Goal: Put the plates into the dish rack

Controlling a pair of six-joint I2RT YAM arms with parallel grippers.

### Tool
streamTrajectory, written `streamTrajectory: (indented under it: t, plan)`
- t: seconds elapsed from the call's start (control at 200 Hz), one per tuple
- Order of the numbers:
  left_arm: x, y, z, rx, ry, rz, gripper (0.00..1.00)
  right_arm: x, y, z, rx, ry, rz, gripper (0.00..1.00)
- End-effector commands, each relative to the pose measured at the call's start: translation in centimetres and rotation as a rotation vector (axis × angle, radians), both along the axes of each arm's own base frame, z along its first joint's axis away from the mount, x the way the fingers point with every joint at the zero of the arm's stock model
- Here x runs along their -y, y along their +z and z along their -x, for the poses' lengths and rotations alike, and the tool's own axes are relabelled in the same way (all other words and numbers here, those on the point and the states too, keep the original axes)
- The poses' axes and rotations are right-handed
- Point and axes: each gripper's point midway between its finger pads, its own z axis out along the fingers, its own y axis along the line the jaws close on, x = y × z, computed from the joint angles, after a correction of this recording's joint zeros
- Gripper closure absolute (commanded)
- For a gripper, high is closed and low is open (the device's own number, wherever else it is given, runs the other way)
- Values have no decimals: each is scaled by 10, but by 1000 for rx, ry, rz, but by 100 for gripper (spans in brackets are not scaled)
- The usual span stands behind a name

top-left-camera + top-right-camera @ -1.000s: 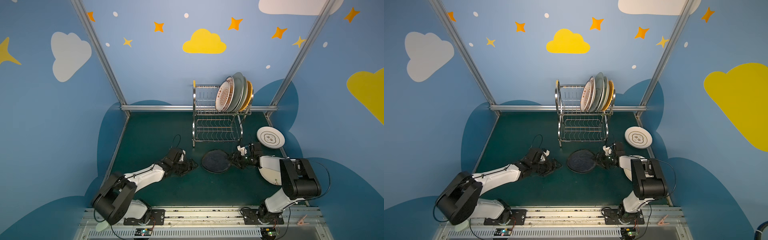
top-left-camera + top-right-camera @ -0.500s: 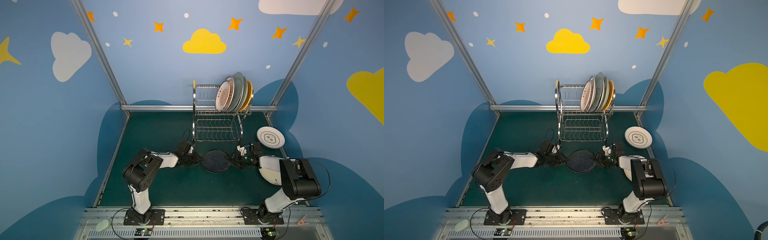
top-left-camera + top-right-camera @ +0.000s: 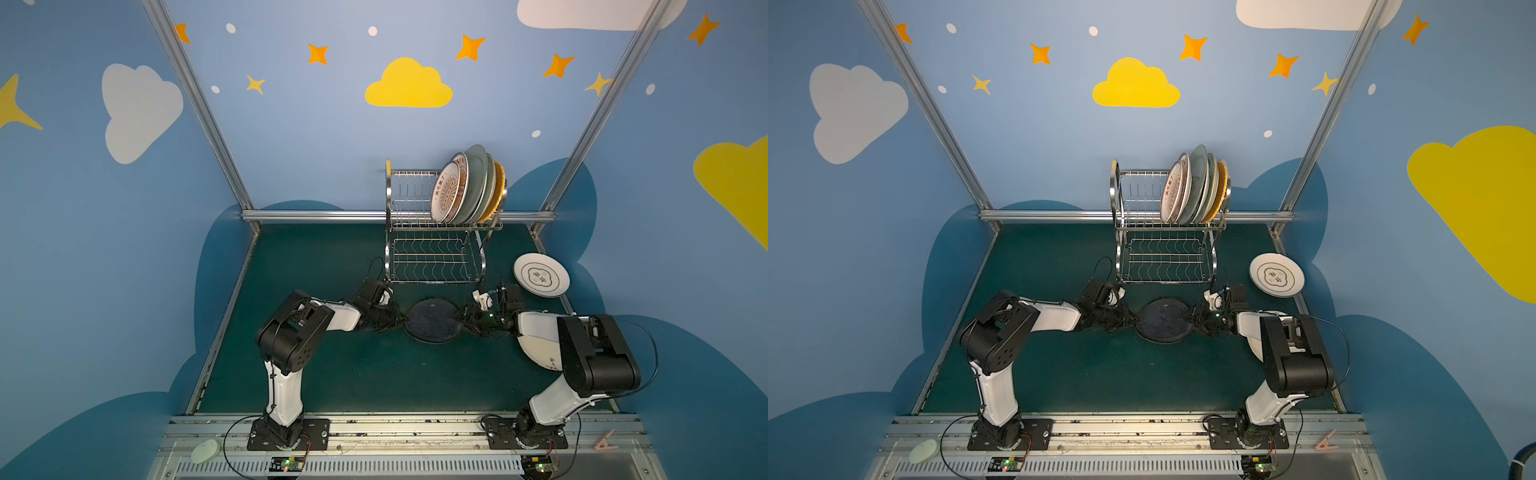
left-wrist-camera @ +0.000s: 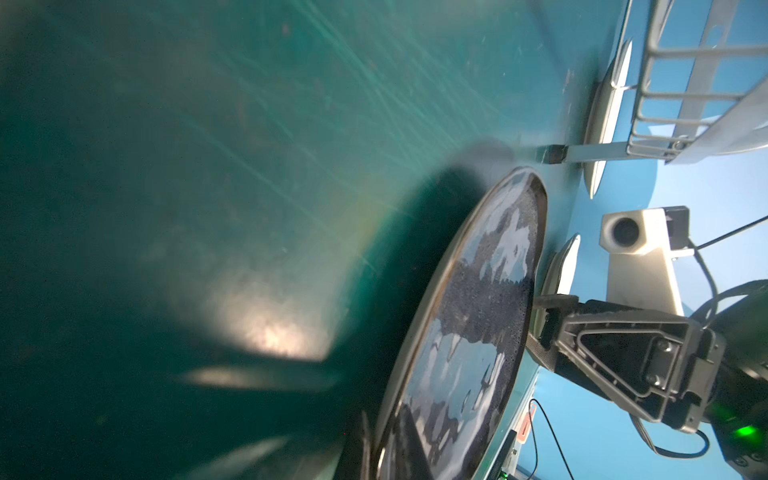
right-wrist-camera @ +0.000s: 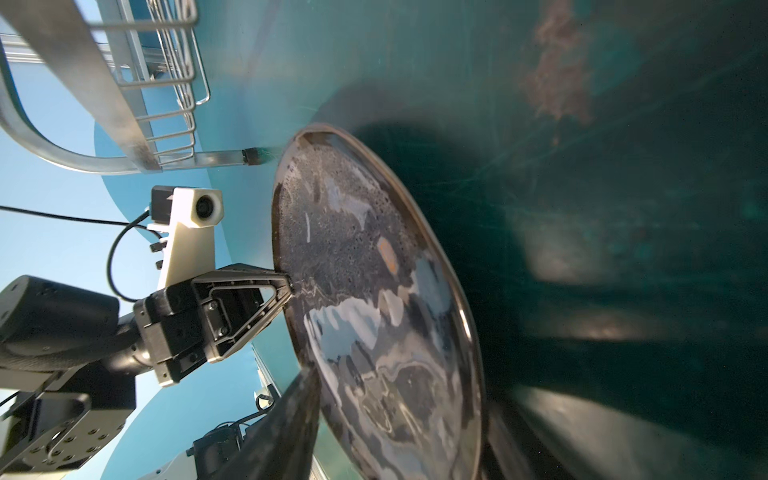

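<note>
A black plate point(image 3: 432, 321) point(image 3: 1165, 321) lies on the green table in front of the dish rack point(image 3: 432, 249) point(image 3: 1167, 249). My left gripper point(image 3: 400, 325) point(image 4: 374, 440) is shut on its left rim. At the opposite rim my right gripper point(image 3: 462, 319) point(image 5: 399, 395) is part open around it, one finger above and one below. In the wrist views the black plate point(image 4: 478, 311) point(image 5: 374, 291) casts a wide shadow. Several plates point(image 3: 467, 187) point(image 3: 1196, 187) stand upright at the right end of the rack's upper tier. The lower shelf holds nothing.
A white plate with a dark ring point(image 3: 541, 275) point(image 3: 1277, 275) lies flat right of the rack. Another pale plate point(image 3: 540, 357) sits partly under my right arm. The rack's foot point(image 5: 249, 157) stands close to the black plate. A clothes peg point(image 3: 604, 442) lies on the front rail.
My left arm swung in from the left to the black plate's left rim and its jaws closed there. The right gripper stayed at the right rim.
</note>
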Motion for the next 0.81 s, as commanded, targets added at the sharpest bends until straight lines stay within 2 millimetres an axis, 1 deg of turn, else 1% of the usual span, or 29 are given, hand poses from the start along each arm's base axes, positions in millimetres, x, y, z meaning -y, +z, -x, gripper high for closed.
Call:
streamTrajectory:
  t: [0.0, 0.155, 0.28, 0.33, 0.391, 0.496, 0.591, 0.626, 0.686, 0.801]
  plan:
    - [-8, -33, 10, -86, 24, -69, 96, 2, -40, 24, -124, 11, 95, 45]
    - [-6, -35, 12, -87, 19, -50, 96, -3, -38, 22, -113, 23, 75, 45]
    - [-4, -35, 13, -90, 12, -28, 96, -13, -34, 19, -97, 41, 53, 52]
    - [-4, -36, 14, -93, 14, -26, 96, -15, -31, 18, -87, 45, 48, 57]
    - [-3, -36, 15, -91, 13, -16, 96, -18, -27, 17, -75, 47, 41, 65]
    - [-3, -36, 18, -89, 12, 2, 95, -20, -19, 13, -55, 36, 26, 83]
    - [-4, -33, 21, -82, 13, 6, 93, -21, -13, 14, -44, 29, 18, 96]
    - [-6, -31, 22, -75, 15, 6, 92, -21, -9, 15, -38, 26, 17, 100]
    - [-9, -25, 23, -57, 20, 4, 87, -20, -2, 18, -30, 21, 14, 100]
    - [-17, -11, 26, -15, 44, -1, 70, -16, 15, 27, -6, 13, 15, 100]
